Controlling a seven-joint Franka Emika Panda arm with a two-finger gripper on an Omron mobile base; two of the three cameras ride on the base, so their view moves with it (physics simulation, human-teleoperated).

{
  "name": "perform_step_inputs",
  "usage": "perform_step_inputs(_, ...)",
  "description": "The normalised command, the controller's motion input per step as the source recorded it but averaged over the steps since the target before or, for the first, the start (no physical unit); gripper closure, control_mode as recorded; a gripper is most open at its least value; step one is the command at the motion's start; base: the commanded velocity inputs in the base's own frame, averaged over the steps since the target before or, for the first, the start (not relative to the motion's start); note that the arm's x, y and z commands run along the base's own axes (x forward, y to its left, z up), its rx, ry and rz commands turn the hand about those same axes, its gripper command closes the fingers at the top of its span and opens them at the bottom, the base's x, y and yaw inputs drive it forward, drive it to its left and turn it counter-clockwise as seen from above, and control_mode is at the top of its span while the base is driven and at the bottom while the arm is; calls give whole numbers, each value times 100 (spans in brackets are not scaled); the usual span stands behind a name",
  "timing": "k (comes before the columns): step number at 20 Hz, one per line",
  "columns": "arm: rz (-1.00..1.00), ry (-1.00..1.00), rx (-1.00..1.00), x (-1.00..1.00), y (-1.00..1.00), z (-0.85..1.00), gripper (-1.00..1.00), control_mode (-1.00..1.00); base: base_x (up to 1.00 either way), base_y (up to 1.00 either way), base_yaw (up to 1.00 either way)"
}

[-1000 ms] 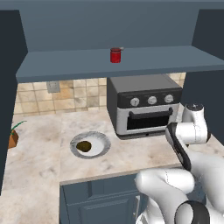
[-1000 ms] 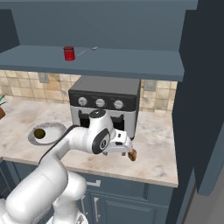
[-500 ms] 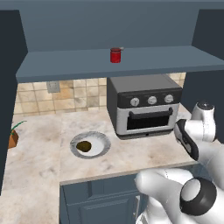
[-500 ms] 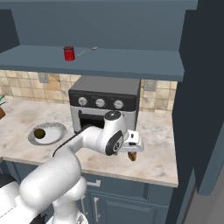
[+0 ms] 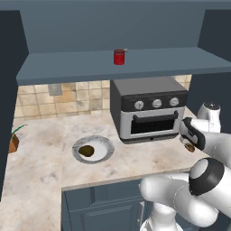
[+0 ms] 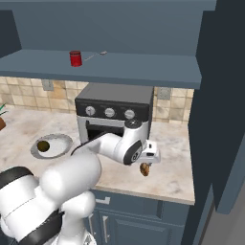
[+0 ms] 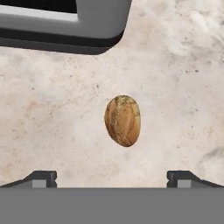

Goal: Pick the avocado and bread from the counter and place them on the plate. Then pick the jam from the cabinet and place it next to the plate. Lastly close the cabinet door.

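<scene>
Counter [image 7: 52,100]: open gripper [image 7: 112,177] over bread [image 7: 123,120].

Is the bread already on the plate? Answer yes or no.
No: the bread lies on the bare counter below the open hand, beside the toaster oven, untouched.

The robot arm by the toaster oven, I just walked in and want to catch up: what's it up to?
The arm is hovering over the bread on the counter, right of the toaster oven, with its fingers spread wide and nothing held. The avocado already sits on the plate. The jam stands on the cabinet shelf.
</scene>
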Motion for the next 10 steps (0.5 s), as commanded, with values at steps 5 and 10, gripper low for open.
perform_step_inputs(5, 0, 0, 0, 24, -4, -16, -100, -100, 0, 0, 0)
perform_step_inputs(10, 0, 1, -7, 20, -11, -24, -100, -100, 0, 0, 0)
